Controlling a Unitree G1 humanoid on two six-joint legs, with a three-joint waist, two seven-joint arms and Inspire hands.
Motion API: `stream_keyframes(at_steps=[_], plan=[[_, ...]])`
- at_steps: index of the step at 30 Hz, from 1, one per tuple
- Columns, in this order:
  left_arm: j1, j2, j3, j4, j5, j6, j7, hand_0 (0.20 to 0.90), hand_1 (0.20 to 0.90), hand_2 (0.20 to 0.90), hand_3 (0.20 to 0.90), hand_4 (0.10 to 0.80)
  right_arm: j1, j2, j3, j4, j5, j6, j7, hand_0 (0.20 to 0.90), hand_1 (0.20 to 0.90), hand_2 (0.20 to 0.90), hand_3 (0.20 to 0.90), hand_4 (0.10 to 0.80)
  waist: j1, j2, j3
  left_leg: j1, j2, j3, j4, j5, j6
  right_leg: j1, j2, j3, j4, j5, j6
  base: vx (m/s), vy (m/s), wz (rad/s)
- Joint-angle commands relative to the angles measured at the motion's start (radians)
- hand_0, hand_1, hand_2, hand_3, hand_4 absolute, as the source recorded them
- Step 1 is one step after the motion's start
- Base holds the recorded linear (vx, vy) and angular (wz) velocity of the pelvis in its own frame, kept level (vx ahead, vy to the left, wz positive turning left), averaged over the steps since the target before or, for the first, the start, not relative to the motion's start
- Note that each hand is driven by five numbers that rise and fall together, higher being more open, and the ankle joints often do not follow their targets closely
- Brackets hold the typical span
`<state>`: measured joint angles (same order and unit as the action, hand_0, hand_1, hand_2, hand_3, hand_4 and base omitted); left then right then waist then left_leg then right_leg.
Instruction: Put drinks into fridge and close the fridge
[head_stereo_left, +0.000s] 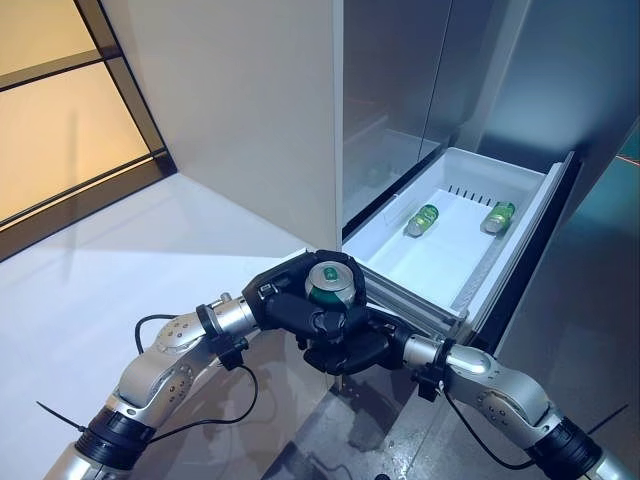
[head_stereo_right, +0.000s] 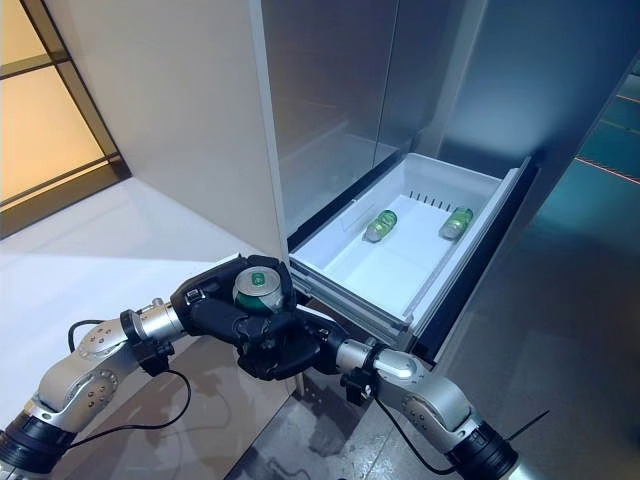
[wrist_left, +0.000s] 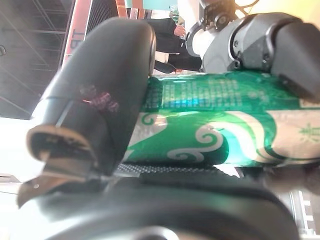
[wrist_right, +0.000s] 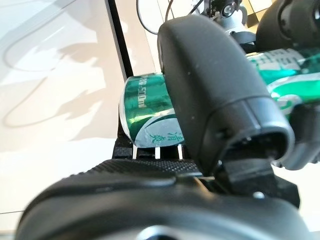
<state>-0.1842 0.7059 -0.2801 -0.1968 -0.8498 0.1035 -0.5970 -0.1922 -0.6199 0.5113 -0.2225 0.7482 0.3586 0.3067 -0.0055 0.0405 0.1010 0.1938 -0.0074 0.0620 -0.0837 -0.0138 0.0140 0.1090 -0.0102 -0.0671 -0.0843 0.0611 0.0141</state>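
Observation:
A green can (head_stereo_left: 332, 282) stands upright between my two hands, in front of the near corner of the open white fridge drawer (head_stereo_left: 520, 230). My left hand (head_stereo_left: 280, 300) is curled round the can from the left; its thumb (wrist_left: 100, 100) lies across the can (wrist_left: 210, 125). My right hand (head_stereo_left: 350, 350) wraps the can's lower part from the right; its thumb (wrist_right: 215, 90) crosses the can (wrist_right: 145, 112). Green cans (head_stereo_left: 424, 219) (head_stereo_left: 499, 215) lie on their sides at the back of the drawer.
The fridge's tall pale side panel (head_stereo_left: 250, 120) rises to the left of the drawer. The drawer's front panel (head_stereo_left: 545, 215) stands out to the right. The near half of the drawer floor (head_stereo_left: 430, 265) is bare. A window (head_stereo_left: 60, 120) is at the far left.

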Motion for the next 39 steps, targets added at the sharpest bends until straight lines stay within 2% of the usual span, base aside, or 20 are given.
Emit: stream_keyframes(at_steps=[1,5,6,7,9,11,12,18,21,23,24,26,31,35,36,39], plan=[[-0.125,-0.045,-0.023,-0.068,-0.033,-0.124,-0.032,0.300,0.300,0.300,0.200,0.100,-0.158,0.077,-0.109,-0.018,0.098,-0.124,-0.087,0.300,0.300,0.300,0.200,0.100,-0.014,-0.023,-0.057,-0.023,-0.052,-0.011,0.029,-0.038,0.021,0.022,0.011,0.004,0.067,-0.107,0.051,0.000,0.000,0.00],[-0.123,-0.036,-0.019,-0.066,-0.024,-0.134,-0.027,0.300,0.300,0.300,0.200,0.100,-0.158,0.070,-0.115,-0.012,0.095,-0.123,-0.096,0.300,0.300,0.300,0.200,0.100,-0.014,-0.023,-0.057,-0.021,-0.051,-0.010,0.028,-0.038,0.021,0.024,0.011,0.004,0.065,-0.108,0.051,0.000,0.000,0.00],[-0.122,-0.036,-0.018,-0.066,-0.017,-0.139,-0.023,0.333,0.333,0.333,0.238,0.138,-0.158,0.068,-0.116,-0.010,0.090,-0.123,-0.098,0.300,0.300,0.300,0.200,0.100,-0.014,-0.023,-0.057,-0.022,-0.051,-0.010,0.028,-0.038,0.021,0.024,0.011,0.004,0.065,-0.108,0.050,0.000,0.000,0.00],[-0.121,-0.031,-0.014,-0.063,-0.012,-0.145,-0.018,0.538,0.538,0.538,0.477,0.377,-0.157,0.065,-0.121,-0.004,0.082,-0.126,-0.099,0.300,0.300,0.300,0.200,0.100,-0.015,-0.023,-0.056,-0.021,-0.050,-0.009,0.027,-0.038,0.021,0.024,0.012,0.004,0.066,-0.108,0.051,0.000,0.000,0.00],[-0.117,-0.028,-0.009,-0.064,-0.004,-0.151,-0.020,0.636,0.636,0.636,0.593,0.493,-0.158,0.062,-0.126,-0.003,0.078,-0.123,-0.106,0.300,0.300,0.300,0.200,0.100,-0.014,-0.023,-0.055,-0.020,-0.050,-0.010,0.027,-0.038,0.021,0.024,0.012,0.004,0.067,-0.110,0.050,0.000,0.000,0.00],[-0.120,-0.025,-0.007,-0.062,0.003,-0.152,-0.019,0.778,0.778,0.778,0.757,0.657,-0.161,0.057,-0.131,0.001,0.066,-0.116,-0.115,0.300,0.300,0.300,0.200,0.100,-0.014,-0.023,-0.054,-0.020,-0.049,-0.013,0.027,-0.038,0.021,0.023,0.012,0.006,0.071,-0.112,0.050,0.000,0.000,0.00],[-0.123,-0.019,-0.006,-0.061,0.003,-0.157,-0.011,0.900,0.900,0.900,0.900,0.800,-0.168,0.050,-0.133,0.002,0.064,-0.111,-0.124,0.300,0.300,0.300,0.200,0.100,-0.014,-0.023,-0.054,-0.021,-0.049,-0.015,0.026,-0.037,0.021,0.021,0.013,0.007,0.075,-0.113,0.050,0.000,0.000,0.00],[-0.128,-0.009,0.008,-0.059,0.013,-0.213,0.025,0.900,0.900,0.900,0.900,0.800,-0.184,0.023,-0.158,0.017,0.031,-0.110,-0.142,0.300,0.300,0.300,0.200,0.100,-0.014,-0.028,-0.052,-0.019,-0.050,-0.017,0.027,-0.039,0.021,0.024,0.013,0.005,0.077,-0.116,0.049,0.000,0.000,0.00],[-0.132,0.002,0.036,-0.061,0.040,-0.304,0.102,0.900,0.900,0.900,0.900,0.800,-0.199,0.001,-0.187,0.025,0.011,-0.112,-0.163,0.300,0.300,0.300,0.200,0.100,-0.012,-0.032,-0.055,-0.027,-0.048,-0.014,0.029,-0.033,0.019,0.016,0.013,0.002,0.077,-0.109,0.048,-0.010,-0.002,0.00],[-0.132,0.002,0.076,-0.064,0.082,-0.408,0.181,0.900,0.900,0.900,0.900,0.800,-0.210,-0.010,-0.222,0.032,-0.007,-0.106,-0.186,0.300,0.300,0.300,0.200,0.100,-0.010,-0.037,-0.058,-0.029,-0.047,-0.014,0.026,-0.032,0.018,0.015,0.012,0.001,0.076,-0.109,0.047,0.000,0.000,0.00],[-0.132,0.002,0.076,-0.064,0.082,-0.408,0.181,0.900,0.900,0.900,0.900,0.800,-0.210,-0.009,-0.222,0.032,-0.007,-0.106,-0.186,0.300,0.300,0.300,0.200,0.100,-0.010,-0.037,-0.058,-0.029,-0.047,-0.014,0.026,-0.032,0.018,0.015,0.012,0.001,0.076,-0.109,0.047,0.000,0.000,0.00],[-0.123,-0.010,0.125,-0.075,0.079,-0.494,0.240,0.900,0.900,0.900,0.900,0.800,-0.212,-0.015,-0.264,0.037,-0.024,-0.106,-0.201,0.300,0.300,0.300,0.200,0.100,-0.008,-0.041,-0.060,-0.028,-0.046,-0.019,0.020,-0.031,0.018,0.016,0.013,0.000,0.074,-0.110,0.046,0.000,0.000,0.00],[-0.120,-0.054,0.180,-0.090,0.075,-0.554,0.307,0.900,0.900,0.900,0.900,0.800,-0.220,-0.005,-0.328,0.035,-0.057,-0.133,-0.268,0.300,0.300,0.300,0.200,0.100,-0.004,-0.048,-0.061,-0.030,-0.047,-0.029,0.018,-0.031,0.015,0.015,0.012,-0.003,0.076,-0.112,0.045,0.000,0.000,0.00],[-0.131,-0.065,0.180,-0.089,0.106,-0.502,0.328,0.900,0.900,0.900,0.900,0.800,-0.254,-0.005,-0.364,0.037,-0.081,-0.167,-0.356,0.300,0.300,0.300,0.200,0.100,-0.003,-0.049,-0.059,-0.031,-0.046,-0.031,0.020,-0.033,0.014,0.012,0.012,-0.006,0.081,-0.113,0.045,0.000,0.000,0.00],[-0.134,-0.064,0.175,-0.083,0.097,-0.451,0.304,0.900,0.900,0.900,0.900,0.800,-0.267,-0.004,-0.380,0.042,-0.091,-0.182,-0.388,0.300,0.300,0.300,0.200,0.100,-0.003,-0.049,-0.058,-0.032,-0.047,-0.031,0.023,-0.035,0.014,0.011,0.012,-0.007,0.083,-0.113,0.045,0.000,0.000,0.00],[-0.148,-0.056,0.160,-0.074,0.076,-0.365,0.284,0.900,0.900,0.900,0.900,0.800,-0.315,-0.018,-0.398,0.062,-0.141,-0.205,-0.441,0.300,0.300,0.300,0.200,0.100,-0.002,-0.048,-0.053,-0.034,-0.047,-0.032,0.030,-0.040,0.016,0.011,0.012,-0.007,0.086,-0.115,0.045,0.000,0.000,0.00]])
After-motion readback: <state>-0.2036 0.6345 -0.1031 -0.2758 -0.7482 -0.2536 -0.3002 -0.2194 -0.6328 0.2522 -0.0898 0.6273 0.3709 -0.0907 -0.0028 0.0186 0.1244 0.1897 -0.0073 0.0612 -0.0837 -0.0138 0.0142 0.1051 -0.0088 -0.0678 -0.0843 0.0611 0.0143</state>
